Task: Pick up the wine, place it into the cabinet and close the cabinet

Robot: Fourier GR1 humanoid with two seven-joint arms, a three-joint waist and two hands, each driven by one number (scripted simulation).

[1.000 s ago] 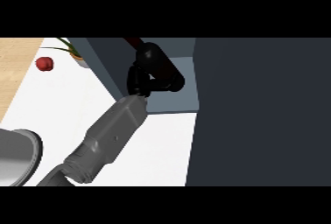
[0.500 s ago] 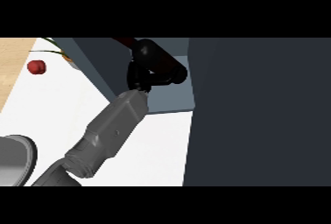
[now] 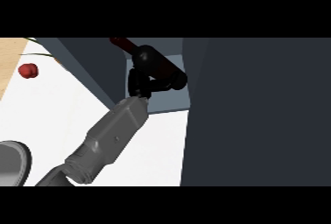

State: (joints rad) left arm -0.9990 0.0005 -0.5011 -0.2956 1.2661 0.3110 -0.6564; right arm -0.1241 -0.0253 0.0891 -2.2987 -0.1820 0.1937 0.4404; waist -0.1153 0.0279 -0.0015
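The wine bottle [image 3: 120,43] is dark red, and most of it shows, its neck pointing up and to the left. My left hand has its fingers curled round the bottle and hides only a small part of it. Hand and bottle are inside the opening of the dark grey cabinet [image 3: 82,65], above its pale shelf floor [image 3: 169,104]. The cabinet door [image 3: 258,113] stands open and fills the right half of the view. My grey left forearm [image 3: 107,138] rises from the lower left. My right hand shows nowhere.
A red apple [image 3: 26,70] lies on the white counter [image 3: 45,113] at the far left, beside a thin green stem. A metal pan rim [image 3: 14,164] shows at the lower left edge. Wooden floor lies beyond the counter's top left corner.
My left hand has carried the bottle a little further into the cabinet opening. The whole scene has slid left in view, and the door now covers more of the right.
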